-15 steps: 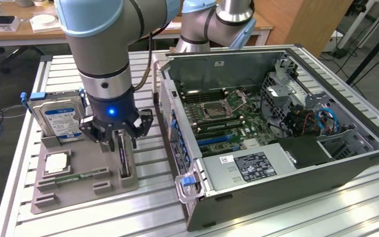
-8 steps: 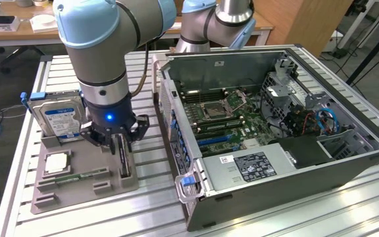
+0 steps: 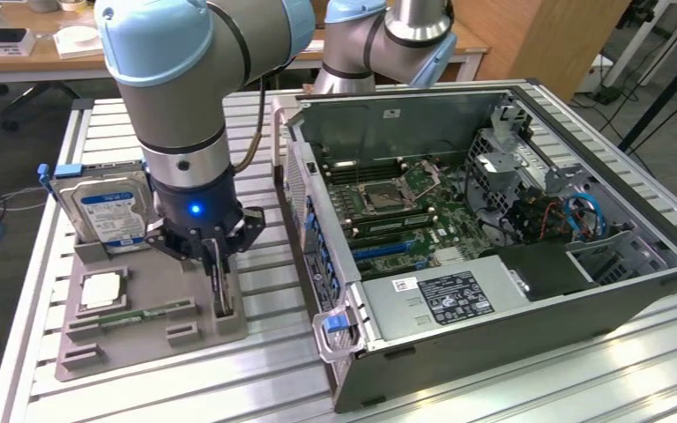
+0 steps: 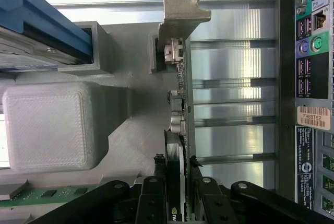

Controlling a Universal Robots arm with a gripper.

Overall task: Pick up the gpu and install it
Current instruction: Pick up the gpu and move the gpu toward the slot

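Nearest on the ribbed aluminium desk (image 3: 492,388) lies a grey plastic holder tray (image 3: 127,352) with several moulded pockets. Two slotted blocks hold a small narrow green memory stick (image 3: 145,315) standing on its long edge. Just behind it, a square silver processor chip (image 3: 101,289) rests in its own recess.

Along the tray's edge on the exterior view's right, the gpu (image 3: 223,295), a thin green card with a black cooler, stands on edge in a narrow slot. The black pincer (image 3: 219,256) has the card between its fingers (image 4: 159,182). In the wrist view they lie against both faces, pinching it. The card's silver metal end bracket (image 4: 180,15) juts out past the fingers.

Further back in the tray, a thick silver hard drive with a blue-white label (image 3: 109,211) stands upright in a holder, with a blue frame (image 3: 63,170) at its edge.

To the exterior view's right, apart from the tray, a dark grey computer case (image 3: 550,326) lies on its side with the panel off. Inside it, a silver labelled power supply box (image 3: 433,300) is nearest. A green motherboard (image 3: 433,238) with a square processor socket (image 3: 383,198) lies beyond it, and blue cables (image 3: 584,216) loop beside the drive cage.
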